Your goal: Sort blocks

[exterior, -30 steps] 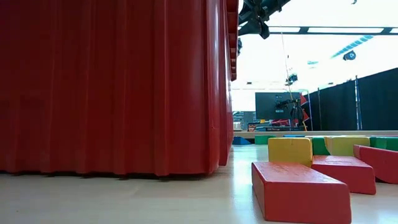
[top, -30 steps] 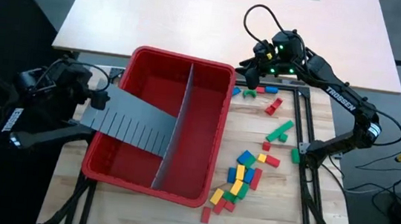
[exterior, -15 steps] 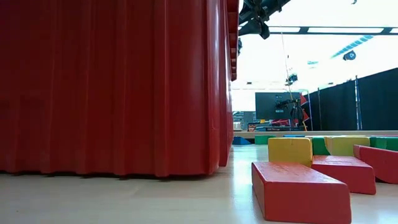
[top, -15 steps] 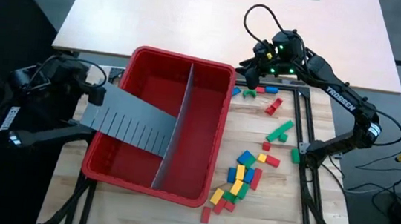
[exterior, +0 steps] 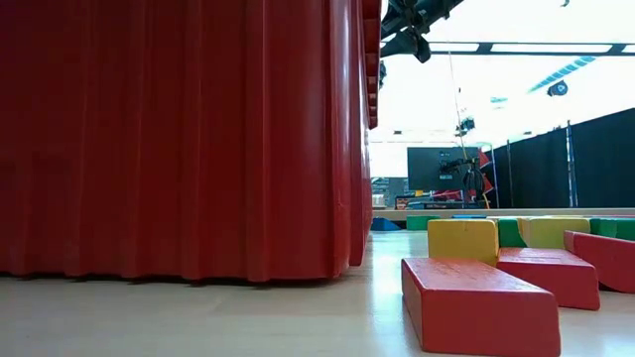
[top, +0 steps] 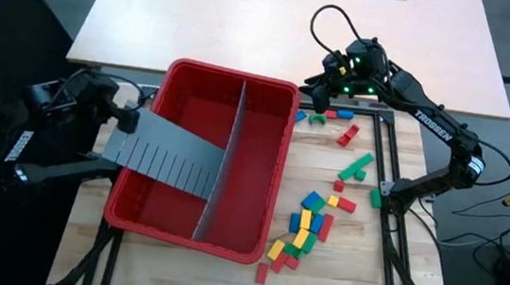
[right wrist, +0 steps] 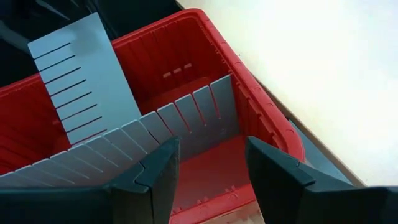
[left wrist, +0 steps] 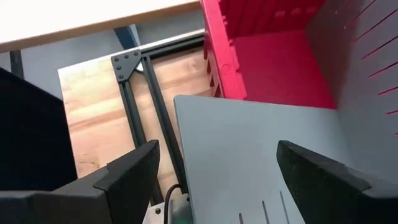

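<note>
"TROSSEN" lettering marks the right arm [top: 432, 126]; other labels seem unreadable.

"TROSSEN" read in white capitals on right arm [top: 431, 124], along dark forearm link, high view. White lettering seen on left arm [top: 23, 147], too small to be read. No legible text found on red bin [top: 254, 242], blocks [top: 308, 226], grey panels [top: 163, 157] or counter [top: 335, 284]; none in low or wrist views.

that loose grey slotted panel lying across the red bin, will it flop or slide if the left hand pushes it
The grey panel looks thin, flat and unbent, so probably stiff. It only rests tilted on the red bin rim, so a push from the left hand could slide or tip it.
</note>
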`<state>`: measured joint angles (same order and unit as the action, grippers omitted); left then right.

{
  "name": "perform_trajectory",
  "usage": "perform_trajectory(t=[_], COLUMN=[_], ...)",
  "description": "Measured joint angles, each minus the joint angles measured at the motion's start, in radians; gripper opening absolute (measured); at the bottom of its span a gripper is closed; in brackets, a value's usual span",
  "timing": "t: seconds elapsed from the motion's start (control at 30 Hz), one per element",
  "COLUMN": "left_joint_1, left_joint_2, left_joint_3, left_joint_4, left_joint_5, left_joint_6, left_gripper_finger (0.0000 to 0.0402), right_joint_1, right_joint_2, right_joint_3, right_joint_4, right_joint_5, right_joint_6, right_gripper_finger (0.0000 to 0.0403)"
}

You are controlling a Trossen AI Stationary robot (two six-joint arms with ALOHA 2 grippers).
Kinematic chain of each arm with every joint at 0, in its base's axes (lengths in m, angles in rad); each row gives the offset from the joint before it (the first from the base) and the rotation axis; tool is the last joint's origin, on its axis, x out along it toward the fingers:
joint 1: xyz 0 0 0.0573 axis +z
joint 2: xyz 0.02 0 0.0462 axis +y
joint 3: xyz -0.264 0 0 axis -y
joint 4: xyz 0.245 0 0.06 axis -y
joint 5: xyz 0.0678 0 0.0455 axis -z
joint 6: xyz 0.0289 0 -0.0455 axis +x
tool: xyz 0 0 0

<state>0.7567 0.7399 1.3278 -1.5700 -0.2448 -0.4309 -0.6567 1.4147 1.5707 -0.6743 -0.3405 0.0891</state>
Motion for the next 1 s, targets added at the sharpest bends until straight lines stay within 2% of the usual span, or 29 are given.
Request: perform_trajectory(t=[0.13,0.27,0.57,0.63,0.7,0.87,0.93,1.0], left_joint_1=[0.000,0.000,0.000,0.000,0.000,0.000,0.000,0.000], left_joint_2=[-0.001,-0.001,-0.003,-0.003,-0.003,-0.003,-0.004,-0.004], left_joint_3=[-0.061,-0.099,-0.098,-0.096,-0.096,-0.095,-0.095,-0.085], left_joint_4=[-0.001,-0.001,-0.001,-0.001,-0.001,0.001,0.001,0.001], left_joint_5=[0.004,0.054,0.182,0.209,0.231,0.322,0.345,0.362], left_joint_6=[-0.006,-0.013,0.002,0.002,0.002,0.021,0.024,0.026], left_gripper_finger=[0.0311,0.0311,0.0299,0.0269,0.0219,0.0040,0.0014,0.0005], right_joint_1=[0.000,0.000,0.000,0.000,0.000,0.000,0.000,0.000], right_joint_2=[0.000,0.000,0.000,0.000,0.000,0.000,-0.001,-0.001], right_joint_3=[0.000,0.000,0.000,0.000,0.000,0.000,0.000,0.000], right_joint_4=[0.000,0.000,0.000,0.001,0.004,0.006,0.007,0.007], right_joint_5=[0.000,0.000,0.000,0.000,0.000,0.000,0.000,0.001], right_joint_6=[0.000,0.004,0.000,0.001,0.001,0.005,0.006,0.007], right_gripper_finger=[0.0165,0.0165,0.0165,0.0165,0.0165,0.0160,0.0155,0.0150])
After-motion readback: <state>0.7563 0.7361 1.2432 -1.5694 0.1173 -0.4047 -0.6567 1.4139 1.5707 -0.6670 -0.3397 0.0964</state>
